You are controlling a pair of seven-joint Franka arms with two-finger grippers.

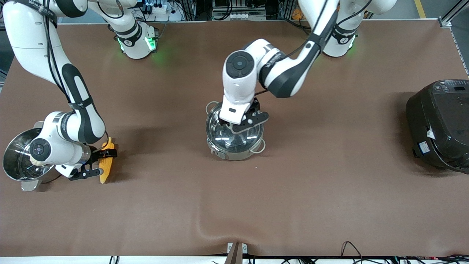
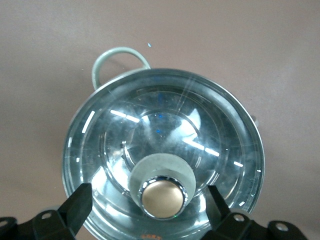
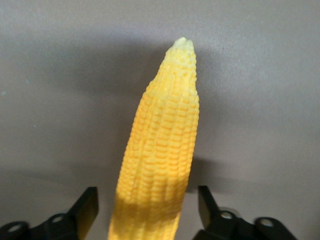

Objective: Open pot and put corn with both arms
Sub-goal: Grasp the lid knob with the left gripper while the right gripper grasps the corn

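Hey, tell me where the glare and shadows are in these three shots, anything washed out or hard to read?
Front view: soft shadows beside the pot and the black cooker; green base lights tint the table. Left wrist view: bright streaks of glare on the glass lid and a highlight on its knob, between the open left gripper. Right wrist view: the open right gripper shades the corn at its thick end.

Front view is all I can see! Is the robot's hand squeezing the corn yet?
Observer: Not yet. In the right wrist view the right gripper is open, a finger on each side of the corn, with gaps.
Operator: And the hand over the pot?
Observer: The left gripper is open too, its fingers either side of the copper knob, not touching it.
Operator: Is the lid still on?
Observer: Yes, the glass lid sits on the pot.
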